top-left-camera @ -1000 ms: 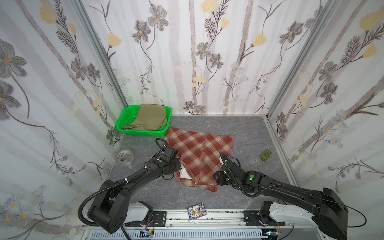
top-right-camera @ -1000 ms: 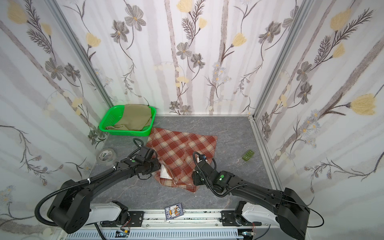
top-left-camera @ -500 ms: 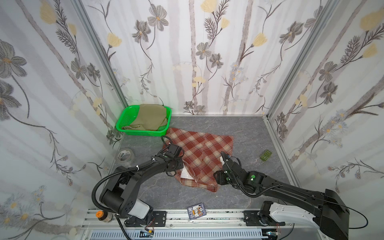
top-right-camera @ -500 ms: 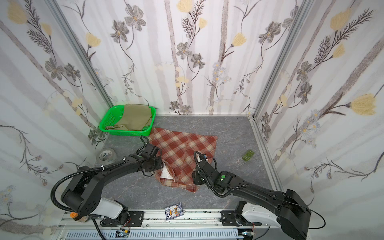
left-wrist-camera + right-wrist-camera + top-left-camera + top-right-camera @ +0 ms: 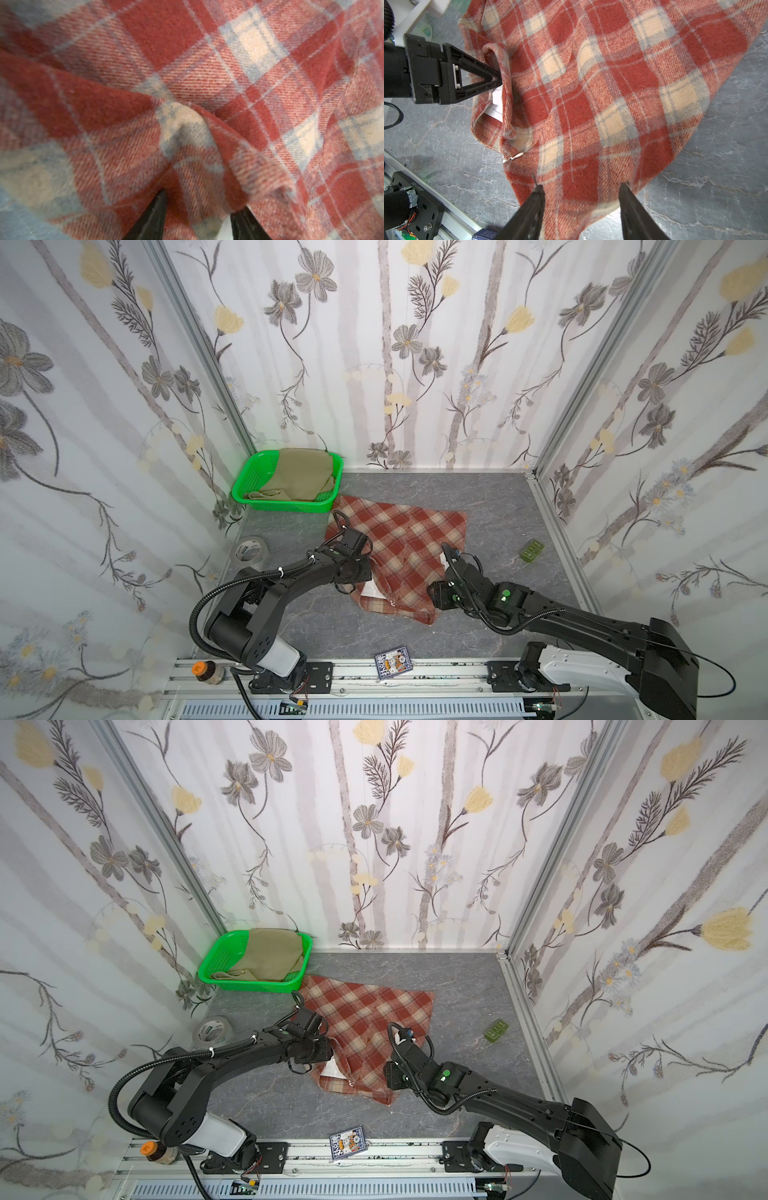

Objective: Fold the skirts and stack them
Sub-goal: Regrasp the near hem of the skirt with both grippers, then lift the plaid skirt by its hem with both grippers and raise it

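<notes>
The plaid skirt (image 5: 407, 539) is being seen spread at mid table (image 5: 498, 497), its near edge rumpled. A ridge of that cloth is being straddled by the left pincer (image 5: 200, 203); whether it is being pinched cannot be told. The right pincer (image 5: 581, 186) is being held open over the near hem. The khaki skirt (image 5: 303, 477) is being carried in the green basket (image 5: 249, 485) at the far left, just beside the plaid's far corner. Print on the tape roll (image 5: 249, 549) and card pack (image 5: 392, 664) cannot be read. Open table is being left on the right.
</notes>
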### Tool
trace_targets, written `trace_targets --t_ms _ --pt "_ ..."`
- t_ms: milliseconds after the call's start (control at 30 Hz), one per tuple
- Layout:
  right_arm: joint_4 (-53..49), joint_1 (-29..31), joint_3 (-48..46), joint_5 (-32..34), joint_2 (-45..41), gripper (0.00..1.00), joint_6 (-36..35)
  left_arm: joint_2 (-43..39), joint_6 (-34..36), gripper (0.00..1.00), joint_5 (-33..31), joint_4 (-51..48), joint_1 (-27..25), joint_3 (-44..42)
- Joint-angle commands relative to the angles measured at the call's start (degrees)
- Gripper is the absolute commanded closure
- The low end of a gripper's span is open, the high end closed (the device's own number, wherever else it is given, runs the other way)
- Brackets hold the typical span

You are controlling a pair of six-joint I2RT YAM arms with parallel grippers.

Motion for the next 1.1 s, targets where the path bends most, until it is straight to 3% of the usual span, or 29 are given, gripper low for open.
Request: trace_targets --t_ms 0,167,300,467,867,1067 --pt "2.69 -0.06 0.06 0.4 0.39 0.43 0.37 0.82 1.03 0.46 0.56 -0.74 -0.15 -0.49" --pt "2.82 -0.15 0.27 0.15 0.88 0.43 0.21 2.93 1.12 0.49 -3.63 -4.38 -0.16 0.34" --pt "2.93 -0.14 -0.03 0.23 0.64 0.43 0.32 2.31 1.69 0.64 -6.07 -6.46 -0.15 0.82" --pt "3.48 -0.13 -0.48 0.14 0.44 0.43 0.68 -1.52 2.79 0.74 -8.17 -8.33 -0.11 1.54" --pt "2.54 -0.2 -0.13 -0.05 0.61 0.43 0.61 -8.82 2.82 0.99 -8.81 -12.4 0.03 1.48" --pt "-2.85 1.53 0.44 1.96 -0.62 0.44 0.45 -13.07 0.58 1.0 -5.47 -13.99 0.11 -0.22"
